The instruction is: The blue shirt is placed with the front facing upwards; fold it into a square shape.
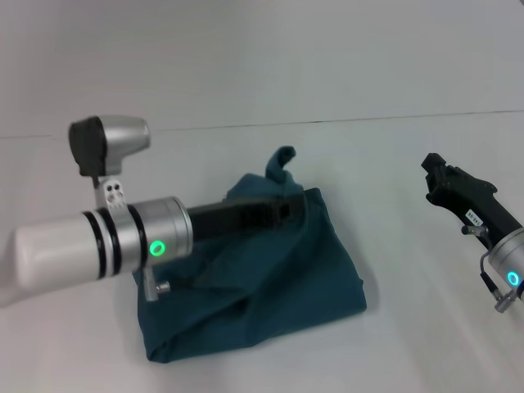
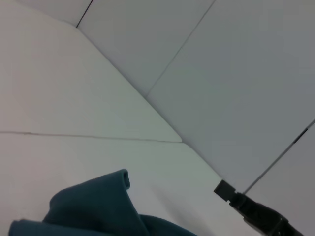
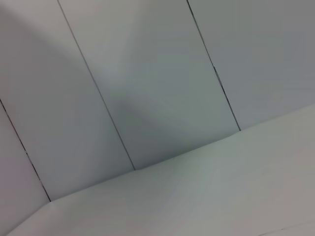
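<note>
I see the blue shirt lying bunched in a rough folded heap on the white table, about centre, slightly toward my left side. One corner of fabric sticks up at the far edge of the heap; the same corner shows in the left wrist view.

Left gripper is stretched out well above the table, its black fingers holding up part of the cloth near that raised corner. It is pinching fabric, the fingers nearly shut.

Right gripper hangs above bare table well to the right of the shirt, not touching it. Fingers look pressed together at the tip, nothing between them. Its tip also shows in the left wrist view.

Right wrist view shows only table and wall panels.
</note>
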